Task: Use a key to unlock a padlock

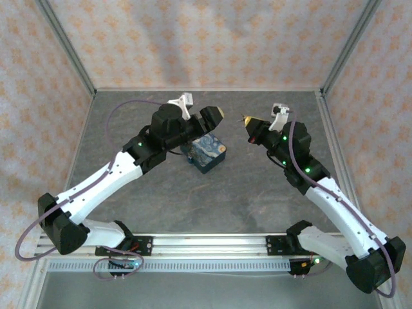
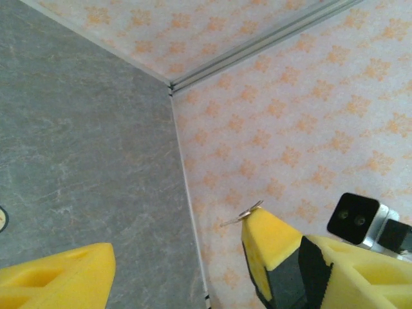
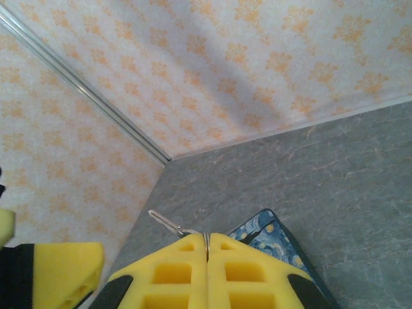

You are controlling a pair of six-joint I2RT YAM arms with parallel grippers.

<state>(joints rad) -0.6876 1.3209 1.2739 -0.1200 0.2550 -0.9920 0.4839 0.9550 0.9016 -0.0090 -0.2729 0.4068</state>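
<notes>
The box (image 1: 207, 153) sits on the gray table (image 1: 193, 199) with its blue and yellow painted lid on top, and nothing holds it. The right gripper (image 1: 250, 122) is off to the right of the box and a bit behind it, and it looks to be up in the air. Its two yellow fingers are pressed tight together, and they pinch the key (image 3: 166, 223). The thin end of the key sticks out past the fingertips, toward the side where the box is. From the right wrist camera the box peeks out past the closed fingers and looks lower than the key. So I think the key has to go left to reach the left gripper. The left gripper (image 1: 212, 122) is much closer to the box. It hangs just behind it and higher, and its fingers are spread wide with nothing between them. I think this is the one that should take the key from the right gripper, up in the air. I cannot tell which side of the padlock takes the key, because that part is too small to see. That matters, since the key must point straight at that side before it can go in.
</notes>
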